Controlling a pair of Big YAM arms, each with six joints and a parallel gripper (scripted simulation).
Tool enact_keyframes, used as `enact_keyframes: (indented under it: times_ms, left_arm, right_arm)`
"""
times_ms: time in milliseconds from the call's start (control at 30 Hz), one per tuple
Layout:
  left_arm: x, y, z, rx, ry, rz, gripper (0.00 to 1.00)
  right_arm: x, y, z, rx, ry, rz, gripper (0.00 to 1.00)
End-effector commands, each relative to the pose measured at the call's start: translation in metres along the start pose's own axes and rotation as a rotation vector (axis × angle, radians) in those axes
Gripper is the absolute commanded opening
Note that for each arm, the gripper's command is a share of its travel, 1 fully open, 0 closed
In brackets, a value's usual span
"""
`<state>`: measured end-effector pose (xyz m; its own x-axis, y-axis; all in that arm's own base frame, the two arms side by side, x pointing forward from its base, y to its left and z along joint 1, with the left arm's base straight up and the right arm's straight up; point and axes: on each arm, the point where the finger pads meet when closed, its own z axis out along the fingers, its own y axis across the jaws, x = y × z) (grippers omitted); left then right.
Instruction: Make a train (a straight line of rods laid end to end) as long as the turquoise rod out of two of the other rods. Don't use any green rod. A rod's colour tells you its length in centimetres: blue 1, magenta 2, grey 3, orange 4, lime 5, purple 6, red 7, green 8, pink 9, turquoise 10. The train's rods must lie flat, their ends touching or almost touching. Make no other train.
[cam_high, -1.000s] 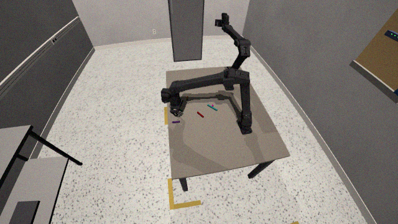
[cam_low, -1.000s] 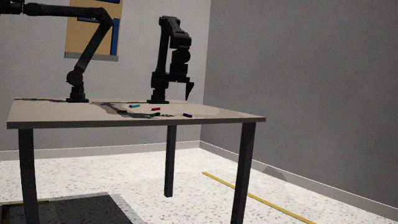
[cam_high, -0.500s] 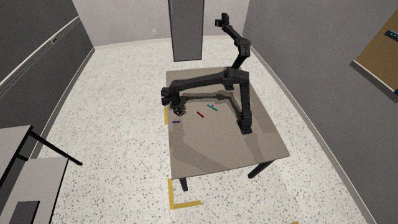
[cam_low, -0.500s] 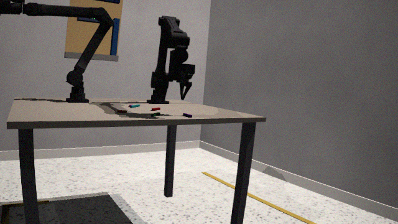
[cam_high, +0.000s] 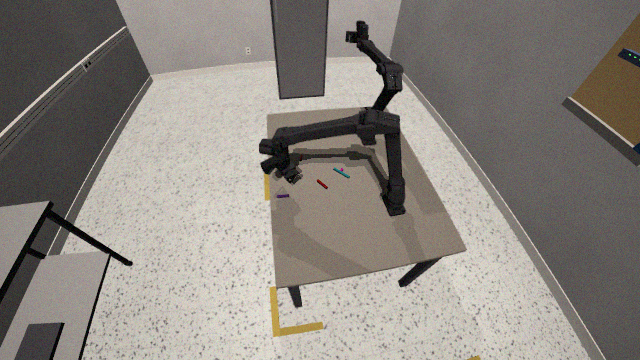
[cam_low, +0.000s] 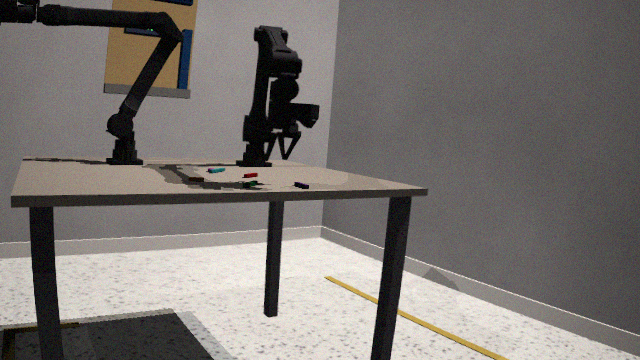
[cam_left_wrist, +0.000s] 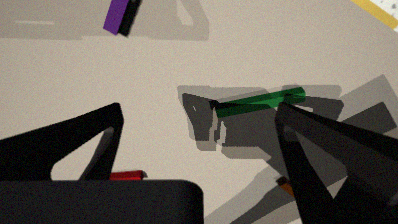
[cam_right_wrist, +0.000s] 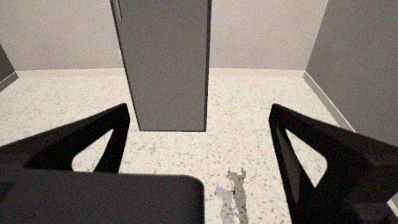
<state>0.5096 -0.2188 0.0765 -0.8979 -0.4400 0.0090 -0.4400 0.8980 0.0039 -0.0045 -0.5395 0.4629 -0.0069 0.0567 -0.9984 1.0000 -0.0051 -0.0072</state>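
Note:
The turquoise rod (cam_high: 345, 174) (cam_low: 218, 170) lies on the table with the small magenta rod (cam_high: 342, 169) (cam_low: 210, 170) close beside it. The red rod (cam_high: 322, 184) (cam_low: 250, 175) (cam_left_wrist: 126, 175) lies apart from them. The purple rod (cam_high: 283, 196) (cam_low: 301, 185) (cam_left_wrist: 116, 17) lies near the table edge. An orange rod (cam_low: 196, 179) (cam_left_wrist: 287, 187) lies in shadow, partly hidden by a finger in the left wrist view. My left gripper (cam_high: 294, 178) (cam_low: 276, 158) (cam_left_wrist: 199, 111) is open and empty, above the table. My right gripper (cam_right_wrist: 199, 111) is open and empty, raised away from the rods.
A green rod (cam_left_wrist: 260, 102) (cam_low: 250, 184) lies in the left arm's shadow, under the left gripper, between the purple and orange rods. The table (cam_high: 325, 250) ends just beyond the purple rod. The right arm reaches out past the table's far end.

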Motion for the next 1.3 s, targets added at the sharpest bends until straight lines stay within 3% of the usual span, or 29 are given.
enact_keyframes:
  times_ms: [0, 967, 1267]
  left_arm:
    - [-0.011, -0.024, -0.025, 0.044, -0.040, -0.163, 1.00]
    - [-0.003, -0.037, -0.026, 0.060, -0.019, -0.981, 1.00]
    - [-0.001, -0.040, -0.027, 0.063, -0.016, -1.079, 1.00]
  right_arm:
    - [-0.038, 0.003, 0.003, -0.004, -0.057, 0.007, 1.00]
    - [-0.038, 0.003, 0.003, -0.004, -0.057, 0.007, 1.00]
    - [-0.038, 0.003, 0.003, -0.004, -0.057, 0.007, 1.00]
